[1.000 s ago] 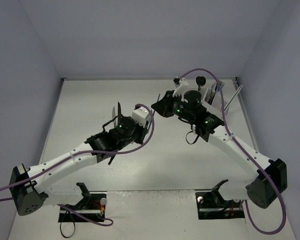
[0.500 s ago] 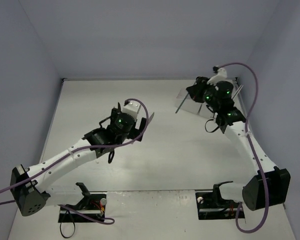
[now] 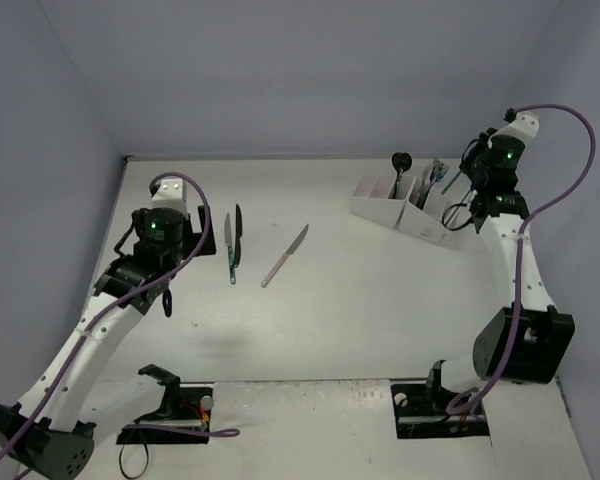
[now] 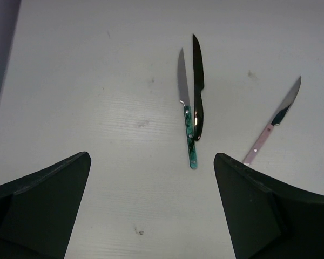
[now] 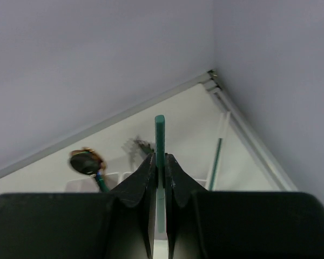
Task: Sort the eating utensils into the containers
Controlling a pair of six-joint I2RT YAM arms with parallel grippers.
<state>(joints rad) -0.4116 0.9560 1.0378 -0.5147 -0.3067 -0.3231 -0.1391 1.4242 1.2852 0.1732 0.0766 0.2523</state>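
Note:
Three of the eating utensils lie on the table: a teal-handled knife [image 3: 231, 255] [image 4: 188, 129], a black knife [image 3: 238, 228] [image 4: 197, 89] crossing beside it, and a pink-handled knife [image 3: 284, 256] [image 4: 272, 127] to their right. My left gripper [image 3: 148, 270] [image 4: 151, 157] hangs open and empty above bare table, short of the knives' handles. The white containers [image 3: 405, 213] [image 5: 119, 175] stand at the back right with several utensils upright in them. My right gripper [image 3: 465, 178] [image 5: 160, 157] is raised over them, shut on a flat teal utensil handle [image 5: 160, 135].
The back wall and right wall close in around the containers. A black-bowled spoon [image 3: 400, 162] [image 5: 84, 161] and a green stick [image 5: 216, 159] stand up out of the compartments near my right gripper. Both arm bases sit at the near edge.
My left gripper has opened and drawn back to the left, away from the knives. The right arm has swung to the back right over the containers, still shut on its utensil.

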